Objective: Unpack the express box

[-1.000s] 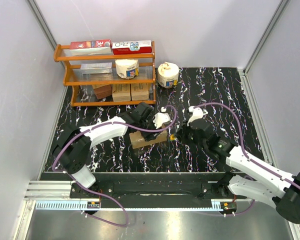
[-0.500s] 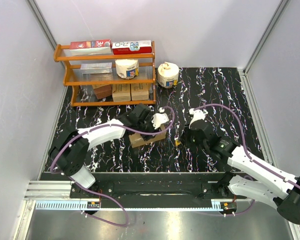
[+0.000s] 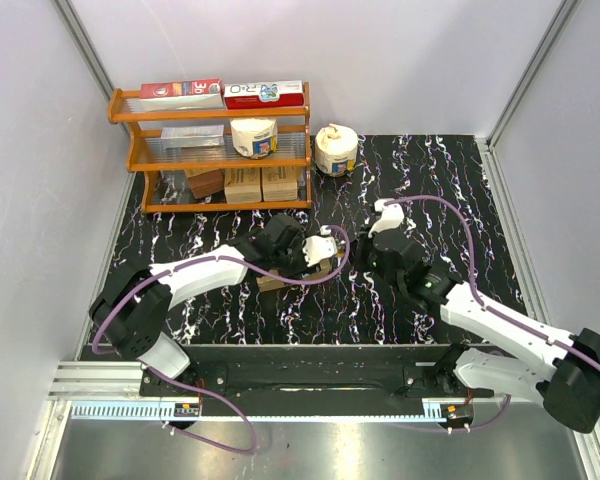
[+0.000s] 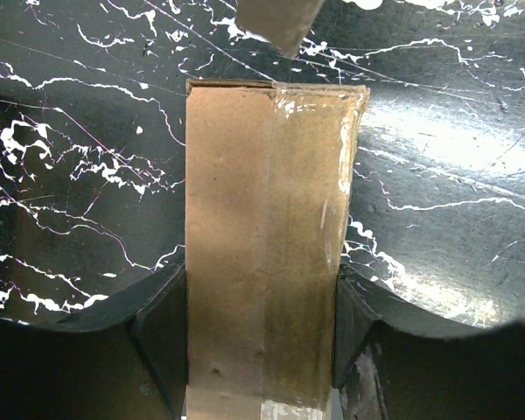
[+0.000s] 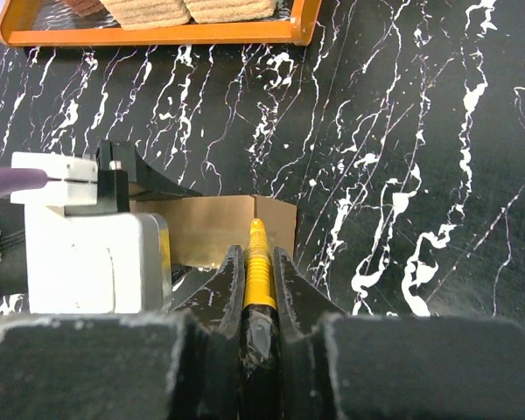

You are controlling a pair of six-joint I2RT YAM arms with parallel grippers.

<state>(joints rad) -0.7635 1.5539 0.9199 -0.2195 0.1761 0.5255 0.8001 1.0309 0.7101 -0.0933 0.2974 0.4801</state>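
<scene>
Black marbled tabletop [image 3: 430,170] spreads before me. Left of centre, the left arm [image 3: 205,268] clamps its jaws across the express box [image 4: 262,201], lying flat, tape [image 4: 306,175] seemingly uncut. Rightward, the right arm [image 3: 500,325] has its jaws closed on a yellow tool [image 5: 257,238], tip at the box's end. Unpacking looks barely begun: tape, flaps and contents all remain.

Left pincer [image 4: 258,337], right pincer [image 5: 258,273] clamped; arms inward

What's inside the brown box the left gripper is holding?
Nothing visible: the express box is closed, with clear tape running along its top. The cardboard covers whatever it holds.
</scene>
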